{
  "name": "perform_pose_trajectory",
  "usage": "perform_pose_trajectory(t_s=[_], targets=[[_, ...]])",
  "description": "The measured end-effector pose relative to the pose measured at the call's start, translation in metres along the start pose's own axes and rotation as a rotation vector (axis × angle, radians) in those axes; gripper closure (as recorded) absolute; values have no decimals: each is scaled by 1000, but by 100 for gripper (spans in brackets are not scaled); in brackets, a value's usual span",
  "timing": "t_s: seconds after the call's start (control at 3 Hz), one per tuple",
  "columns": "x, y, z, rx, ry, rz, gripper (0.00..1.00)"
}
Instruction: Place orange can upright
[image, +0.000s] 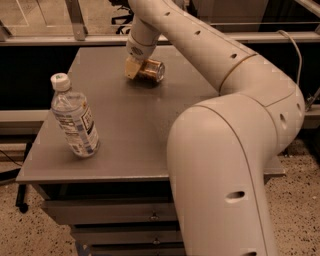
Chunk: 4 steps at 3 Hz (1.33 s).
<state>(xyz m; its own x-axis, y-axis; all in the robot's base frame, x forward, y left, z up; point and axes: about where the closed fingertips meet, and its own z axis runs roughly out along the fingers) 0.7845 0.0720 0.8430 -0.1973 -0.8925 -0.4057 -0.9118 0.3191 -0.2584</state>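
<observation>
The orange can (152, 70) lies on its side at the far middle of the grey table (135, 130), its silver end facing right. My gripper (133, 67) is down at the can's left end, right against it, at table height. The can's left part is hidden behind the gripper. My arm reaches in from the right foreground and arcs over the table to the can.
A clear plastic water bottle (74, 117) with a white cap stands upright near the table's front left. My large elbow link (220, 170) fills the right foreground and hides the table's right side. A railing (75, 20) runs behind the table.
</observation>
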Motion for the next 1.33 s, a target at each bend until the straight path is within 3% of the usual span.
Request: perform_pose_trajectory(t_s=[0.33, 0.67, 1.0, 1.33], targets=[[-7, -5, -26, 32, -54, -1, 88], [-10, -2, -71, 60, -189, 50, 100], [-6, 14, -112, 72, -349, 113, 100], [-9, 49, -135, 31, -551, 176, 100]])
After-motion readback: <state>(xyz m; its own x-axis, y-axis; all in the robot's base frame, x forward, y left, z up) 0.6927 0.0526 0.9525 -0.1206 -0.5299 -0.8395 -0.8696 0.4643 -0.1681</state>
